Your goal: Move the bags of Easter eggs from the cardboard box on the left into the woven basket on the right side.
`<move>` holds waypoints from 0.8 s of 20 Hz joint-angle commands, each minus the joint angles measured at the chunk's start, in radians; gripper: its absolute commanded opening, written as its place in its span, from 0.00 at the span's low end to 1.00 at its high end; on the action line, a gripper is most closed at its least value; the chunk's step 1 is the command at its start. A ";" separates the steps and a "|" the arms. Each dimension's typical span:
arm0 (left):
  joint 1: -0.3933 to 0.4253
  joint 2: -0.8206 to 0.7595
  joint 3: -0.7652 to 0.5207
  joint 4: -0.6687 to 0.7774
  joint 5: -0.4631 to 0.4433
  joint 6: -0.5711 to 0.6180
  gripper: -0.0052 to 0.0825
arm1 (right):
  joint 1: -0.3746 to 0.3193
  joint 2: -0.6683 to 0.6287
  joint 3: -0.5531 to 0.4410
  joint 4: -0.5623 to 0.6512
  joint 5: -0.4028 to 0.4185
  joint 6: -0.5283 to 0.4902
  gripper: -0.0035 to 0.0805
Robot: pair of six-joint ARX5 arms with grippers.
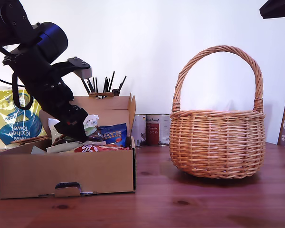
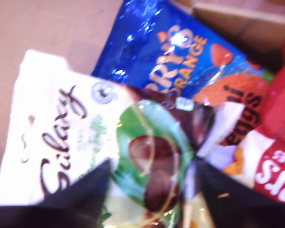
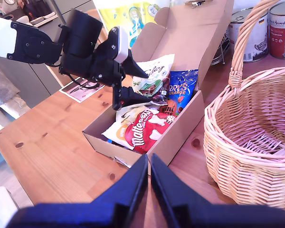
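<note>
Jaws spread wide on my first gripper (image 3: 135,84) sit on either side of the white and green bag (image 2: 109,156), but they have not closed on it — nothing is held. That bag leans inside the cardboard box (image 1: 66,178), at the exterior view's left, next to the dark blue bag (image 3: 182,90), the red and white bag (image 3: 145,130) and a yellow bag (image 3: 115,133).

So I think the first pick is just starting. Next I should squeeze gently on the crinkly top, lift it clear of the box's front wall, then carry it to the woven basket (image 1: 217,142) at the exterior view's right, which looks empty.

My second gripper (image 3: 149,190) waits above the table with its jaws pressed together, holding nothing.

The tall basket handle (image 1: 218,50) could get in the way. Tins (image 1: 152,129) stand behind, between box and basket, and a kitchen towel pack (image 1: 12,118) sits behind the box.
</note>
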 commanded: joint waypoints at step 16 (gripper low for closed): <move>0.010 0.153 0.005 -0.090 0.068 -0.024 0.19 | 0.003 0.000 0.006 0.010 -0.001 -0.004 0.03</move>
